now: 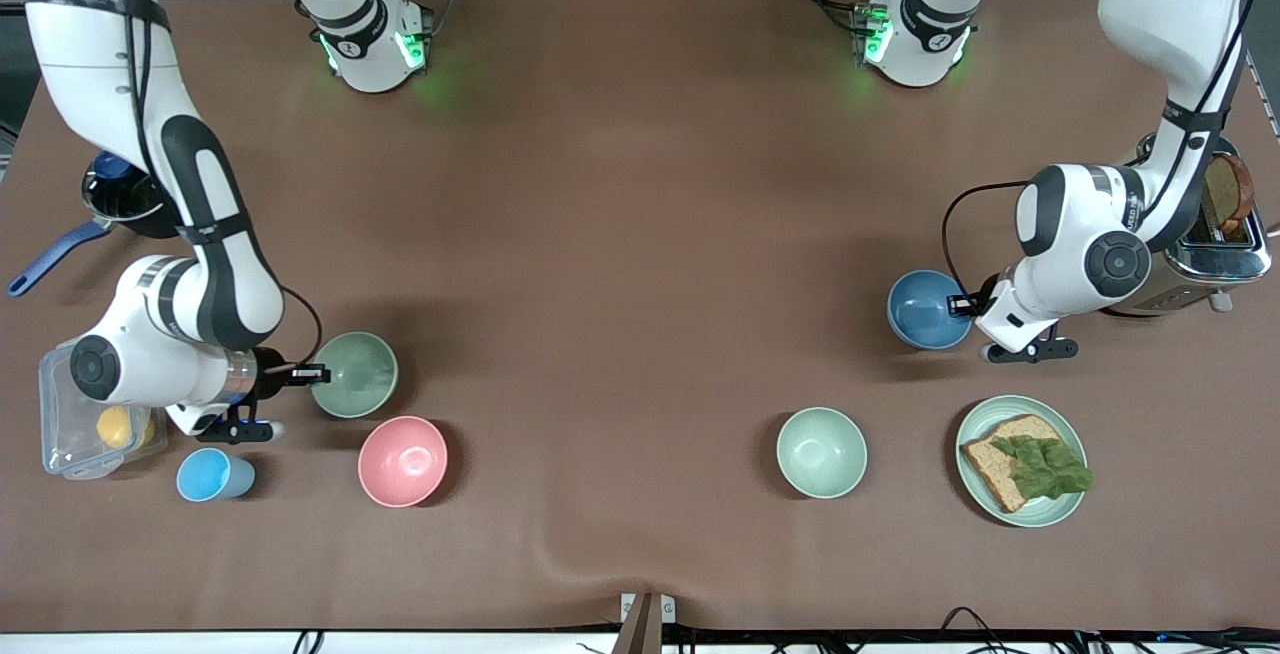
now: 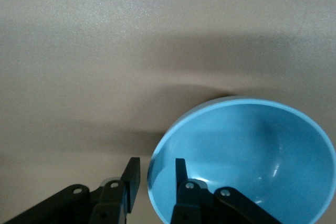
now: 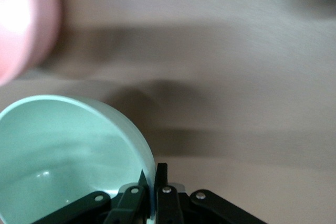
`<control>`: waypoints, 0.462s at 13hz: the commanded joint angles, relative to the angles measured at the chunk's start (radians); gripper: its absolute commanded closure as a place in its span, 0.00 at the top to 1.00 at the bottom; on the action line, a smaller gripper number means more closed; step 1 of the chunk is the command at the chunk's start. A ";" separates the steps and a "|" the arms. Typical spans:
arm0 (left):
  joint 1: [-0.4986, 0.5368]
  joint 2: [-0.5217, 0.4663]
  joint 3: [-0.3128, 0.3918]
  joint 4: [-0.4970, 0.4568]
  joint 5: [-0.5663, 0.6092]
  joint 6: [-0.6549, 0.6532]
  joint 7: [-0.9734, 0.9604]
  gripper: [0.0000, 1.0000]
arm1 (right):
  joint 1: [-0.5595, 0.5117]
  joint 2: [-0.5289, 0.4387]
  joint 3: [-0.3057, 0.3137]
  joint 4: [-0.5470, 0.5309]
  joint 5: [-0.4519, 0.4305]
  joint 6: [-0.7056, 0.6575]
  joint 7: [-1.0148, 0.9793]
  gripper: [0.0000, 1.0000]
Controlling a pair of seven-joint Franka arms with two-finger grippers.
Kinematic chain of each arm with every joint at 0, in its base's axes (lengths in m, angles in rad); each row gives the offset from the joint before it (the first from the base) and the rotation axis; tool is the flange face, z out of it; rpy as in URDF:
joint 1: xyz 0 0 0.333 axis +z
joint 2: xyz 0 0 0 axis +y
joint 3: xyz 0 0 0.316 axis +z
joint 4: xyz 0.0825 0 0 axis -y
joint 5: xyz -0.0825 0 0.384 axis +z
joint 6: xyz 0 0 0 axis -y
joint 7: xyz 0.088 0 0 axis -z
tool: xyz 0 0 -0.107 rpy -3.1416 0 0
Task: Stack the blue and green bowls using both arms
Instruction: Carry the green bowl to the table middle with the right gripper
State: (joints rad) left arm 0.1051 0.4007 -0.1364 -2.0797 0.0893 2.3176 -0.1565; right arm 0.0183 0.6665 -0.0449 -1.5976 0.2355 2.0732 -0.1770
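The green bowl [image 1: 357, 374] [image 3: 63, 150] stands toward the right arm's end of the table. My right gripper [image 1: 312, 374] [image 3: 152, 170] is shut on its rim, one finger inside and one outside. Toward the left arm's end is the blue bowl [image 1: 925, 309] [image 2: 252, 156]. My left gripper [image 1: 965, 306] [image 2: 157, 163] straddles its rim. Its inner finger [image 2: 181, 169] and outer finger [image 2: 134, 169] both stand off the rim with a gap, so it is open.
A pink bowl [image 1: 402, 461] [image 3: 21, 24] and a light-blue cup [image 1: 213, 475] lie nearer the camera than the green bowl. A pale mint bowl [image 1: 821, 452] and a plate [image 1: 1040, 517] of bread lie nearer than the blue bowl. A toaster [image 1: 1215, 254] stands beside the left arm.
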 commanded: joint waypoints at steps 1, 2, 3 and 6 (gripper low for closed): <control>0.008 -0.002 -0.005 -0.007 0.018 0.017 0.015 0.00 | 0.060 -0.088 -0.009 -0.010 -0.004 -0.076 0.049 0.00; 0.007 -0.002 -0.005 -0.007 0.018 0.017 0.014 0.00 | 0.077 -0.097 -0.004 -0.005 0.002 -0.097 0.082 0.00; 0.002 -0.002 -0.005 -0.002 0.020 0.017 0.014 0.00 | 0.106 -0.111 0.000 -0.004 0.007 -0.102 0.137 0.00; -0.001 -0.042 -0.015 0.013 0.018 0.009 0.009 0.00 | 0.266 -0.117 0.000 0.031 0.013 -0.097 0.409 0.00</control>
State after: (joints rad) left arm 0.1025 0.3926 -0.1435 -2.0666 0.0899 2.3194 -0.1539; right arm 0.1899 0.5594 -0.0356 -1.5795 0.2360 1.9774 0.0814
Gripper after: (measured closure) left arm 0.960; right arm 0.952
